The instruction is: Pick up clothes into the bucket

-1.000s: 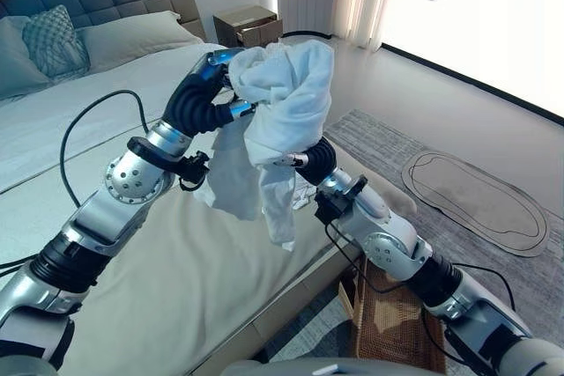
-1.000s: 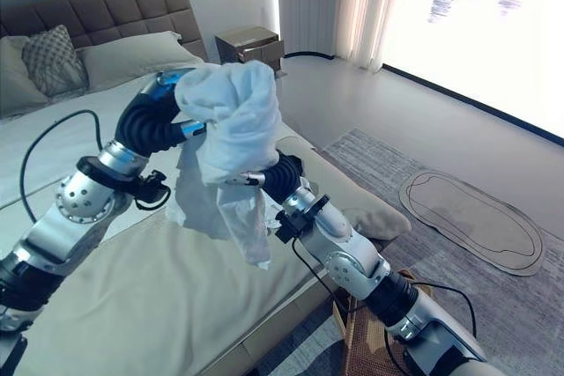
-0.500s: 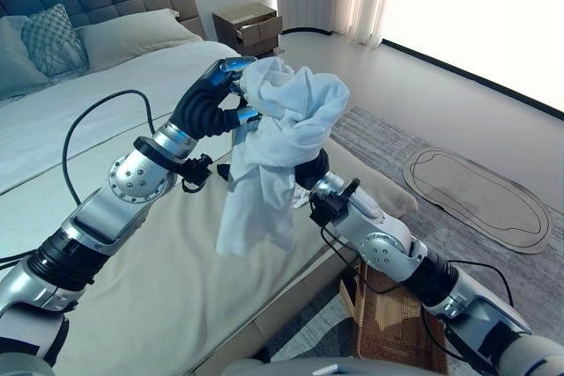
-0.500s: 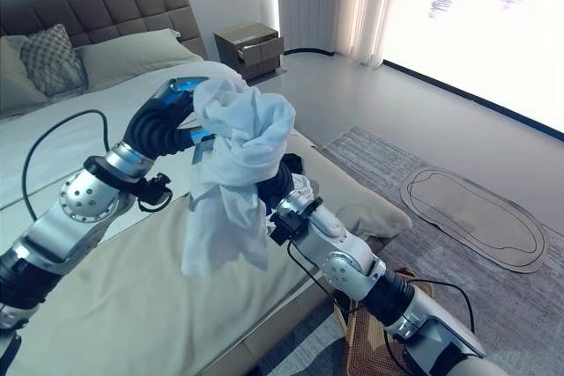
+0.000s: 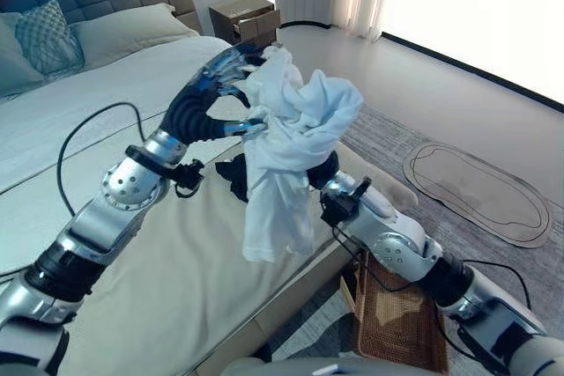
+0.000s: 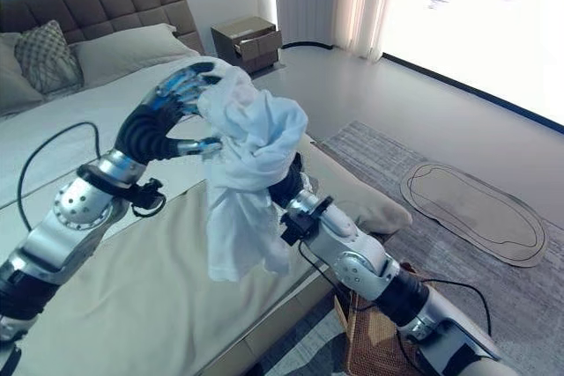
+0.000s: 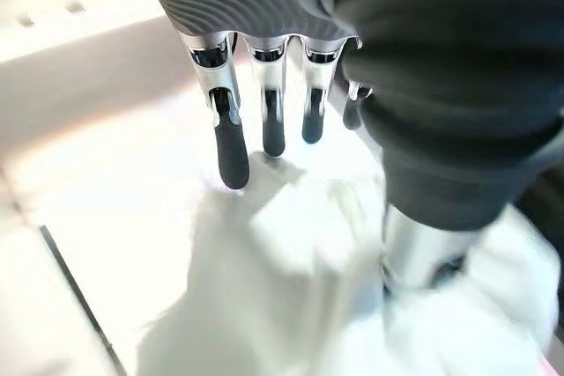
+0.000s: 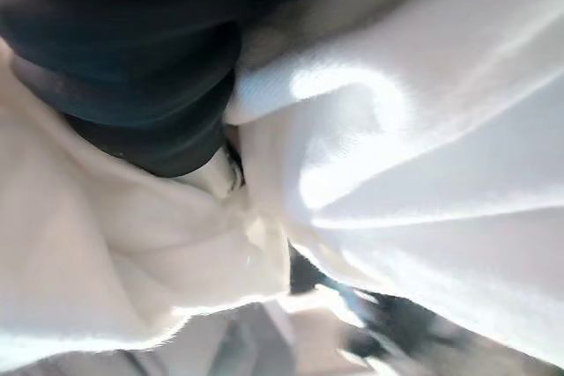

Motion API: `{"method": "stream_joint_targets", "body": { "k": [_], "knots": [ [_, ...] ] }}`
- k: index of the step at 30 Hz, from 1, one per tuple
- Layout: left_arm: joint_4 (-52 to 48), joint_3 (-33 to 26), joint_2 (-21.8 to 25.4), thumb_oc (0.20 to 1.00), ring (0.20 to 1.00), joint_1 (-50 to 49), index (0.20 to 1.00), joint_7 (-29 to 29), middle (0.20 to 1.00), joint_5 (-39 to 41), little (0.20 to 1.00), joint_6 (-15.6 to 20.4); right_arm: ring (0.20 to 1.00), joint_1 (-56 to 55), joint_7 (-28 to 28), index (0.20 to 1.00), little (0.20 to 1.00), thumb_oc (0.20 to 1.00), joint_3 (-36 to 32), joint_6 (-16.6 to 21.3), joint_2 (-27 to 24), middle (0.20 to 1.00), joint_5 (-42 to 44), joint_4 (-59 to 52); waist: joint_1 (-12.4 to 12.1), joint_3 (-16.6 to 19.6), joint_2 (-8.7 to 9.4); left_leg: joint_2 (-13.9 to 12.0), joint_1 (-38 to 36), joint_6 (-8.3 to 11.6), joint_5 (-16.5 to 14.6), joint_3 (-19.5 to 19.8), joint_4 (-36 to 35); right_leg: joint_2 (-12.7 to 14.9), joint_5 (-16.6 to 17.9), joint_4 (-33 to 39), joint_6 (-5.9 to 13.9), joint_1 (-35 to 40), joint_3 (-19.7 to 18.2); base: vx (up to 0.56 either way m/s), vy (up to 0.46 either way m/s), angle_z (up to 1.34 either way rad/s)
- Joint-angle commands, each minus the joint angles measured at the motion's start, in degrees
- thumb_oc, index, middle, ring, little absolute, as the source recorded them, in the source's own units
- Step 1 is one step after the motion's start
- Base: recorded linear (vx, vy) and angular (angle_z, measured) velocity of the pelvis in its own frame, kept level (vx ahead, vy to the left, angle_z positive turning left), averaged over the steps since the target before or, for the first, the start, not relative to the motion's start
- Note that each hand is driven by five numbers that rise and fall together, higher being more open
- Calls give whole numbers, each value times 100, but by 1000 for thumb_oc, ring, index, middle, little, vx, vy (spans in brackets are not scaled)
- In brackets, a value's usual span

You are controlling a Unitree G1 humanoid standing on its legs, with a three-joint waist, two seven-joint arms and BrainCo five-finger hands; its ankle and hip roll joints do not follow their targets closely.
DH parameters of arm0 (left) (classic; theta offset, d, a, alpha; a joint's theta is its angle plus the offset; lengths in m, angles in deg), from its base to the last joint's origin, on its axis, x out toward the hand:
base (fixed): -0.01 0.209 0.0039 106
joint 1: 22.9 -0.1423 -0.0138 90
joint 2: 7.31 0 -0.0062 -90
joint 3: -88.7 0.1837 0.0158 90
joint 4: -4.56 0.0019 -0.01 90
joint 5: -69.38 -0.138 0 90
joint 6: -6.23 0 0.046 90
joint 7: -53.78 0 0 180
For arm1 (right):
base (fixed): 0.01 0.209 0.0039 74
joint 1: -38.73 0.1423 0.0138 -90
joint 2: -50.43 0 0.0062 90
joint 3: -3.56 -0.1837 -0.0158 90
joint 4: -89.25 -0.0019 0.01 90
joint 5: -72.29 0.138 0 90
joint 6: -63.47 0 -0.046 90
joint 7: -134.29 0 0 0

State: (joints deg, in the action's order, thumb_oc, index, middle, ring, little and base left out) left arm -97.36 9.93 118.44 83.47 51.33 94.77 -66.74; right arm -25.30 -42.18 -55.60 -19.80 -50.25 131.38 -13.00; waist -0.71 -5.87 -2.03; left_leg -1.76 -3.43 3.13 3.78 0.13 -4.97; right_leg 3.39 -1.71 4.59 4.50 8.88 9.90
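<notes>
A bunched white garment (image 5: pixel 295 125) hangs in the air above the bed's right edge, its tail drooping toward the mattress. My left hand (image 5: pixel 210 94) is at its upper left with fingers spread and straight; in the left wrist view the fingertips (image 7: pixel 233 154) rest against the white cloth (image 7: pixel 291 305). My right hand (image 6: pixel 286 187) comes up from below and is buried in the garment, so just its dark cover (image 8: pixel 132 50) shows. A brown woven basket (image 5: pixel 392 328) stands on the floor beside the bed, beneath my right arm.
A small dark garment (image 5: pixel 232 171) lies on the beige bed cover (image 5: pixel 159 288). Pillows (image 5: pixel 44 37) and a headboard are at the far left, a nightstand (image 5: pixel 245 19) behind. A grey rug with an oval mat (image 5: pixel 480 195) covers the floor on the right.
The garment has shifted right, toward the bed's edge, and hangs longer. My left hand's fingers have spread open against it instead of curling into it.
</notes>
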Motion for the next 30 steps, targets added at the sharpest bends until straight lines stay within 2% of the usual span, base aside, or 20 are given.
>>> {"method": "stream_joint_targets", "body": {
  "k": [1,3,4,5,6,7,8,11,12,13,14,15,18,20,21,23,24,26,29,30],
  "knots": [
    [397,-716,438,1000,1000,-206,1000,-380,1000,-979,1000,108,200,140,-84,200,200,200,-975,654,-145,200,-261,-587,34,96,258,136,-330,-77,-573,-141,235,169,15,-306,151,-294,-183,31,10,0],
    [510,-884,415,1000,1000,-380,1000,-411,1000,-1076,1000,99,200,30,-136,200,200,200,-1178,690,-198,200,-333,-570,38,97,249,138,-339,-79,-579,-144,234,172,12,-310,152,-291,-180,16,6,0],
    [733,-1203,364,1000,1000,-714,1000,-441,1000,-1207,1000,53,200,-177,-276,200,200,200,-1620,742,-297,200,-580,-567,46,105,222,146,-352,-88,-590,-134,229,175,1,-315,153,-284,-181,0,0,0],
    [731,-1206,364,1000,1000,-718,1000,-440,1000,-1207,1000,52,200,-177,-277,200,200,200,-1618,741,-296,200,-581,-568,48,106,221,146,-352,-88,-589,-133,229,175,1,-315,153,-283,-181,35,22,0],
    [964,-1412,253,1000,1000,-991,1000,-430,1000,-1280,1000,7,200,-386,-421,200,200,200,-2040,856,-348,200,-742,-481,60,97,191,152,-351,-96,-595,-132,224,181,-6,-327,157,-288,-186,0,0,0],
    [958,-1418,252,1000,1000,-1002,1000,-428,1000,-1280,1000,6,200,-394,-423,200,200,200,-2038,854,-347,200,-745,-489,61,101,190,151,-352,-96,-596,-132,224,181,-7,-328,157,-288,-186,0,0,0],
    [1131,-1647,62,1000,1000,-1273,1000,-438,1000,-1348,1000,-30,200,-594,-606,200,200,200,-2445,890,-355,200,-1225,-418,72,86,155,165,-338,-109,-600,-120,225,181,-20,-345,155,-306,-186,0,0,0],
    [1390,-1771,-422,1000,1000,-1526,1000,-423,1000,-1163,1000,-18,200,-792,-1014,200,200,200,-2921,961,-392,200,-2062,-116,98,16,88,189,-271,-131,-601,-87,250,196,-28,-401,150,-403,-183,0,0,0],
    [1395,-1768,-430,1000,1000,-1523,1000,-421,1000,-1162,1000,-13,200,-792,-1027,200,200,200,-2916,960,-397,200,-2076,-120,97,22,79,188,-259,-132,-605,-87,258,196,-33,-412,150,-416,-183,-56,22,1],
    [1555,-1755,-683,1000,1000,-1583,1000,-414,1000,-1003,1000,-12,200,-882,-1230,200,200,200,-3102,973,-383,200,-2354,48,107,-39,44,199,-191,-142,-599,-67,285,208,-38,-460,147,-500,-179,-123,35,-1],
    [1785,-1767,-1166,1000,1000,-1676,1000,-446,1000,-672,1000,2,200,-985,-1523,200,200,200,-3345,1010,-338,200,-2816,337,119,-192,-3,236,-27,-163,-582,-44,362,231,-32,-576,135,-686,-182,-124,35,-2],
    [1797,-1760,-1176,1000,1000,-1664,1000,-444,1000,-668,1000,10,200,-981,-1542,200,200,200,-3339,1010,-347,200,-2834,336,117,-173,-15,236,12,-165,-592,-42,385,234,-44,-606,136,-727,-183,-144,38,-1],
    [2444,-1784,-1996,1000,1000,-1802,1000,-552,1000,-254,1000,-10,200,-1238,-1941,200,200,200,-3688,1002,-168,200,-3450,723,148,-403,-111,299,327,-218,-547,8,515,264,-67,-895,90,-1137,-222,-117,27,3],
    [3110,-1760,-2453,1000,1000,-1768,1000,-722,1000,-179,1000,-28,200,-1371,-2156,200,200,200,-3824,1013,-18,200,-3599,1068,159,-495,-182,318,508,-241,-513,46,577,298,-128,-1137,59,-1399,-229,-104,18,2],
    [3907,-1708,-2732,1000,1000,-1715,1000,-942,1000,-369,1000,-95,200,-1486,-2365,200,200,200,-3943,1000,89,200,-3686,1425,191,-665,-263,340,645,-258,-465,92,604,325,-193,-1390,26,-1648,-233,-90,15,3],
    [4166,-1674,-2822,1000,1000,-1703,1000,-1039,1000,-524,1000,-124,200,-1498,-2477,200,200,200,-4013,1003,101,200,-3773,1615,202,-728,-306,356,720,-261,-443,114,619,350,-230,-1506,13,-1773,-230,-72,5,3],
    [4886,-1551,-3036,1000,1000,-1642,1000,-1188,1000,-637,1000,-224,200,-1458,-2702,200,200,200,-4044,987,117,200,-3885,2026,218,-839,-364,382,866,-258,-402,133,647,384,-283,-1660,-14,-1982,-222,-76,-12,3],
    [5176,-1465,-3140,1000,1000,-1623,1000,-1234,1000,-695,1000,-270,200,-1412,-2803,200,200,200,-4041,979,112,200,-3902,2234,213,-888,-413,383,950,-257,-369,145,651,393,-310,-1742,-24,-2099,-224,-42,-17,5],
    [5879,-1186,-3376,1000,1000,-1647,1000,-1217,1000,-782,1000,-408,200,-1201,-3049,200,200,200,-4019,970,6,200,-4006,2845,211,-1092,-545,382,1146,-237,-291,157,656,417,-385,-1927,-50,-2371,-237,-50,-38,5],
    [6262,-927,-3520,1000,1000,-1618,1000,-1199,1000,-823,1000,-491,200,-1005,-3220,200,200,200,-3936,940,-115,200,-4050,3219,204,-1245,-642,383,1281,-219,-267,167,672,440,-500,-2143,-73,-2586,-253,-48,-19,5]
  ]
}}
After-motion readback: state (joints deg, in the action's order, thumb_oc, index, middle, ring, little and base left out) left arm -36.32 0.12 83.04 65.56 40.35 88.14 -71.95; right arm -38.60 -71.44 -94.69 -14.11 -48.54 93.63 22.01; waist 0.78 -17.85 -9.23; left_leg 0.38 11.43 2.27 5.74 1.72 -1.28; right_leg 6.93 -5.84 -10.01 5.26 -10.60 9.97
